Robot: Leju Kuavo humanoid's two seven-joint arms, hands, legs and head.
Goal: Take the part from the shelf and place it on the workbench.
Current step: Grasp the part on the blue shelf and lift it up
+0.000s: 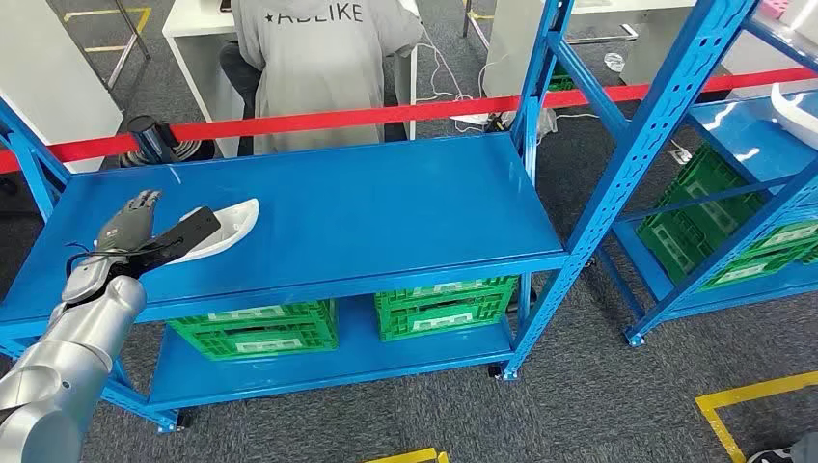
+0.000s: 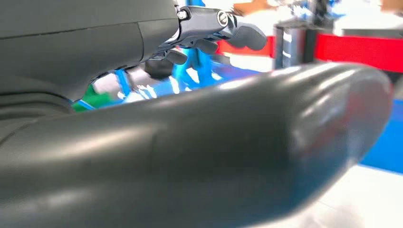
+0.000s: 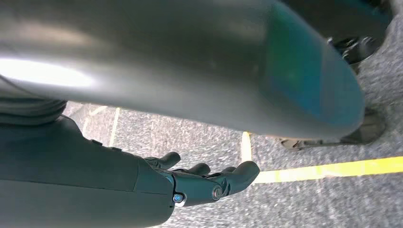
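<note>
A white curved part [image 1: 234, 228] lies on the top blue shelf board [image 1: 386, 207], near its left end. My left hand [image 1: 145, 236] is at the part's left end. Its dark thumb [image 1: 188, 231] lies across the top of the part, while the fingers [image 1: 140, 205] stretch away from it with nothing between them and the thumb. In the left wrist view the thumb [image 2: 214, 147] looms large over a pale strip of the part [image 2: 370, 199], and the fingers [image 2: 228, 28] are spread above it. My right hand [image 3: 209, 183] hangs over the carpet, fingers loosely apart and holding nothing.
Green crates [image 1: 256, 328] sit on the lower shelf. A second blue rack [image 1: 733, 193] at the right holds more green crates and another white part [image 1: 796, 111]. Red tape [image 1: 386, 116] runs behind the shelf, and a seated person in grey [image 1: 318, 68] is beyond it. Yellow floor lines [image 1: 752, 395] lie nearby.
</note>
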